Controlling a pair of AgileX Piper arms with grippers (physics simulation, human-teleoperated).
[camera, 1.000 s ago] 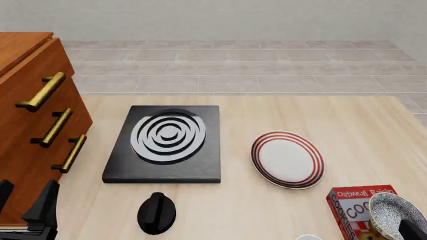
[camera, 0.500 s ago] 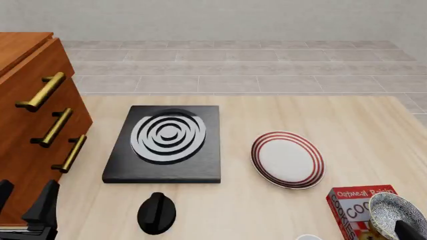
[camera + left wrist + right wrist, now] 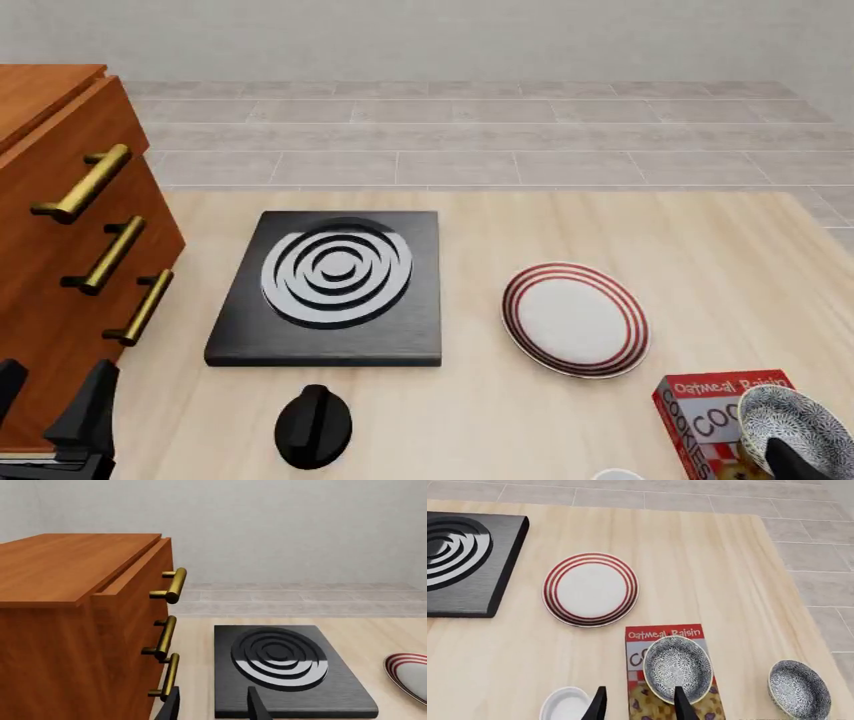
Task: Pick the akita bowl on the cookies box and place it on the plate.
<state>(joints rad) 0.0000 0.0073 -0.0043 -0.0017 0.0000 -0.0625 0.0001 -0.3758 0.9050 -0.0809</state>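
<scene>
Red cardboard marks the spot: the cookies box (image 3: pixel 668 677) lies flat at the near right corner of the table (image 3: pixel 694 240), and the akita bowl (image 3: pixel 677 668) sits upright on top of it, its netted white inside facing up. The right gripper (image 3: pixel 639 702) hangs above that corner with its two dark fingers spread apart and nothing between them; in the right wrist view the bowl's near rim sits just beyond and slightly to one side of the fingertips, so the bowl lies ahead of the tool, not yet between the jaws. The plate (image 3: pixel 575 319) rests further forward and toward the table's middle, well apart from the box, with bare wood between them. A second patterned bowl (image 3: pixel 799 690) stands on the table just beyond the box's outer side, and a small white dish (image 3: pixel 565 704) sits on the other side, so only the bowl on the carton counts. The left gripper (image 3: pixel 213 705) is parked by the wooden drawer cabinet (image 3: pixel 73 630), fingers apart and empty, facing the black stove burner (image 3: pixel 334 285); it is far from the bowl. My judgement is that the right arm, clearly the nearer, should ease forward and down to straddle the bowl's rim
</scene>
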